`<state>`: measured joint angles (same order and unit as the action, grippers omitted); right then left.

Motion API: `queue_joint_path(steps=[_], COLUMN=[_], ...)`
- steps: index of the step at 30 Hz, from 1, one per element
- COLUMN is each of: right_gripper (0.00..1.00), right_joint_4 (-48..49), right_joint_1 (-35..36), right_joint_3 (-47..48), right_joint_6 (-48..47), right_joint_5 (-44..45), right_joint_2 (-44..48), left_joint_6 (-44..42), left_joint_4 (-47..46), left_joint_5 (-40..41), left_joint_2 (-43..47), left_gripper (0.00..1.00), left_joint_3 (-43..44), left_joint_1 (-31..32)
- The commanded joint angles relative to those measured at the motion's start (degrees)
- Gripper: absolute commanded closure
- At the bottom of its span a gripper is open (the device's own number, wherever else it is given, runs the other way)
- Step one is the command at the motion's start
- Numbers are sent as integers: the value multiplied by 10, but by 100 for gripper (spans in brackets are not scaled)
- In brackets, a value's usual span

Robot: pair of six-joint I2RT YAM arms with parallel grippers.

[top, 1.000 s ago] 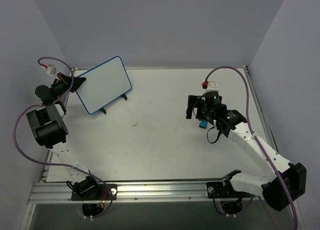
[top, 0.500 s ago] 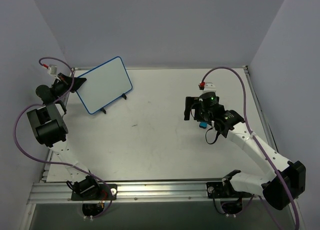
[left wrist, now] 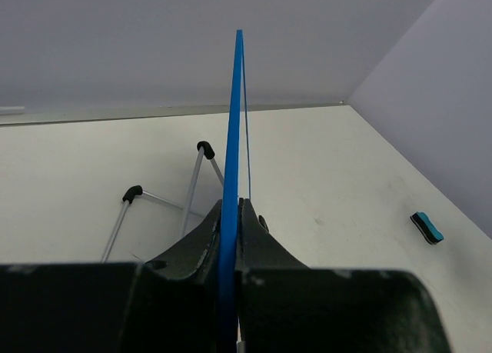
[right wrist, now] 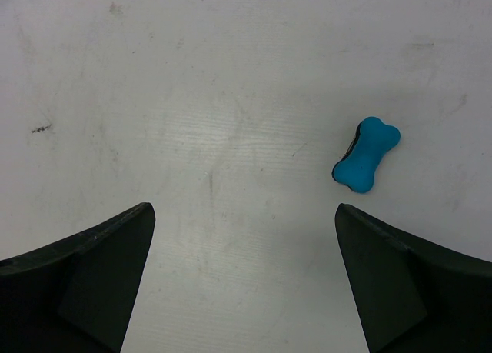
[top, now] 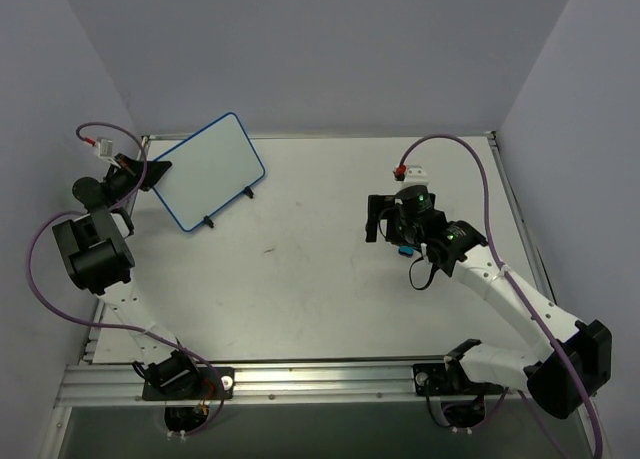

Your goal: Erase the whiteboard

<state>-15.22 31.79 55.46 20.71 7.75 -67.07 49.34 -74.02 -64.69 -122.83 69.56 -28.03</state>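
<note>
Saw the whiteboard (left wrist: 236, 122) edge-on, as a thin blue strip rising upright from the bottom middle toward the far wall. Found the left fingers (left wrist: 192, 245) pressed flat against both sides of its near edge, with no gap showing. Noted two thin metal legs (left wrist: 192, 191) left of the whiteboard, each tipped with a black foot (left wrist: 205, 147), splayed out above the pale tabletop (left wrist: 323, 153); could not tell whether they touched it. Spotted a small blue eraser (left wrist: 426, 227) with a dark side, lying on the tabletop right of the whiteboard and well apart from it.
</note>
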Motion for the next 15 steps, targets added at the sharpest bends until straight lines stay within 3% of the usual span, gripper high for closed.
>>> queue_joint_path(steps=[1, 15], right_gripper=[0, 0], right_joint_4=[4, 3], right_joint_1=[7, 24], right_joint_3=[3, 1], right_joint_6=[-7, -6], right_joint_5=[20, 28], right_joint_2=[9, 27], left_joint_6=[-71, -108], left_joint_4=[-169, -156], left_joint_5=[-17, -29], left_joint_2=[-8, 34], left_gripper=[98, 98], left_joint_3=[-9, -41], left_joint_1=[-16, -31])
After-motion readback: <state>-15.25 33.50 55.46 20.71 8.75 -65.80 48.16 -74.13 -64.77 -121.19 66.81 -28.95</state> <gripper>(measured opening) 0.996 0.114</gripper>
